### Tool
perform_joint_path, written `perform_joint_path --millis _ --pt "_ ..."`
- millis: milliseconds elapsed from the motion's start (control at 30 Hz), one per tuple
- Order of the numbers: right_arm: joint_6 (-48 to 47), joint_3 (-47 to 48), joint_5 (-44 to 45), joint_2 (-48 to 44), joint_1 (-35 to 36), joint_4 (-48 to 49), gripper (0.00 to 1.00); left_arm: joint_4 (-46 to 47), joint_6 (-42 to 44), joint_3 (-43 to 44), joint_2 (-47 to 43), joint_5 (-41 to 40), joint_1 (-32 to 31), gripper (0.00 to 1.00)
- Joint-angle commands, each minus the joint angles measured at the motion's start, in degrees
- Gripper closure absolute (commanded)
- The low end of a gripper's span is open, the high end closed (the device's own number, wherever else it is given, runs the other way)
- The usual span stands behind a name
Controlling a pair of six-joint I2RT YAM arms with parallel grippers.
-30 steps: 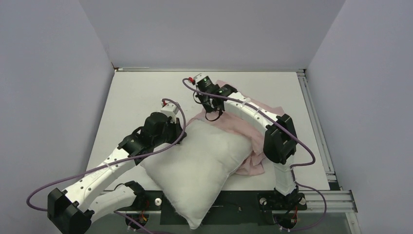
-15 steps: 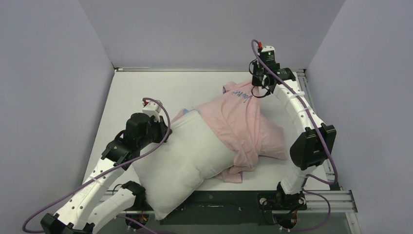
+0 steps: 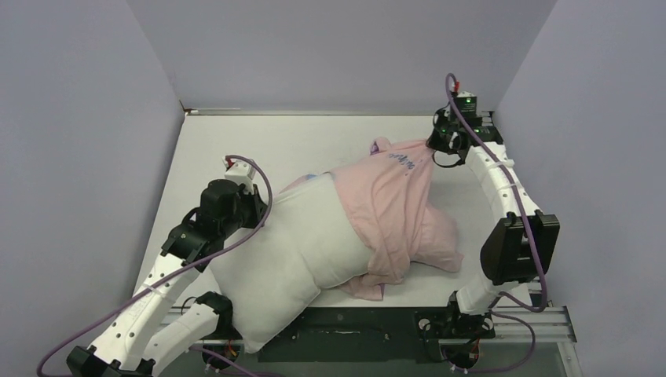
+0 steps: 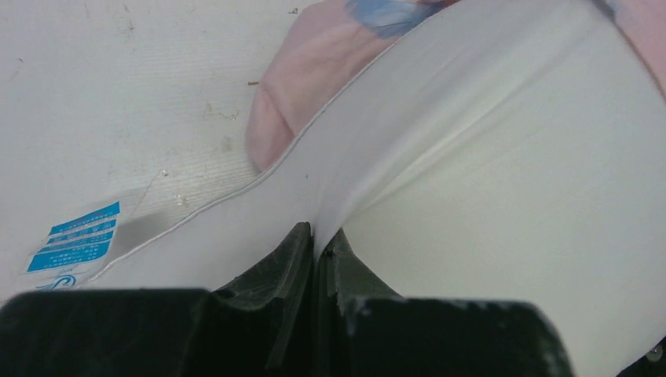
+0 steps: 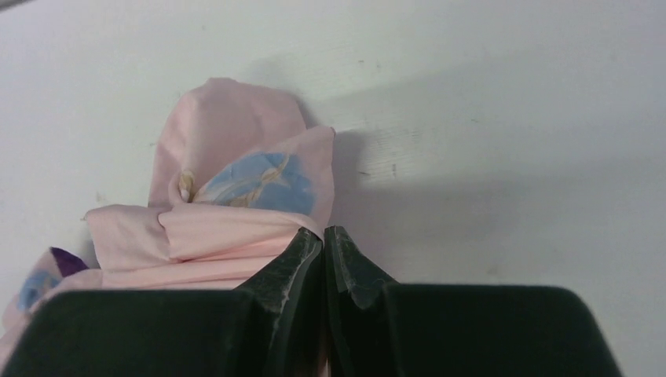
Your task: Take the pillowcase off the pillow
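Note:
The plump white pillow (image 3: 294, 247) lies across the table's near middle, its near corner over the front edge. The pale pink pillowcase (image 3: 393, 196), with blue writing, covers only its right end and stretches up to the far right. My left gripper (image 3: 255, 206) is shut on a pinch of the pillow's white fabric (image 4: 440, 181) at its left edge; the jaws (image 4: 320, 239) are closed on it. My right gripper (image 3: 433, 144) is raised at the far right and shut on the pillowcase's edge (image 5: 236, 228); in its wrist view the jaws (image 5: 323, 233) are closed with pink cloth between them.
Purple-grey walls enclose the white table (image 3: 236, 149) on three sides. A metal rail (image 3: 510, 196) runs along the right edge. A blue-printed label (image 4: 75, 239) hangs from the pillow's seam. The arm bases stand at the front edge.
My right gripper has swung from the table's middle back to the far right, pulling the pillowcase up and rightward. The left gripper has drawn the pillow left.

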Motion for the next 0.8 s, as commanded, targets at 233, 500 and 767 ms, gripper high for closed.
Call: perform_joint_path --millis 233,500,767 --pt "5.81 -0.46 2.07 -6.56 -13.38 10.84 0.95 -3.1 5.33 5.86 2.09 -12.71 11.74 1.0" --pt "6.66 -2.69 -5.74 -4.65 -4.23 14.39 0.78 2.05 6.56 8.54 6.6 -5.27 12.53 0.86" --pt "7.78 -10.52 -4.68 -12.49 0.74 15.61 0.56 0.93 8.53 12.84 4.91 -6.39 2.87 0.49"
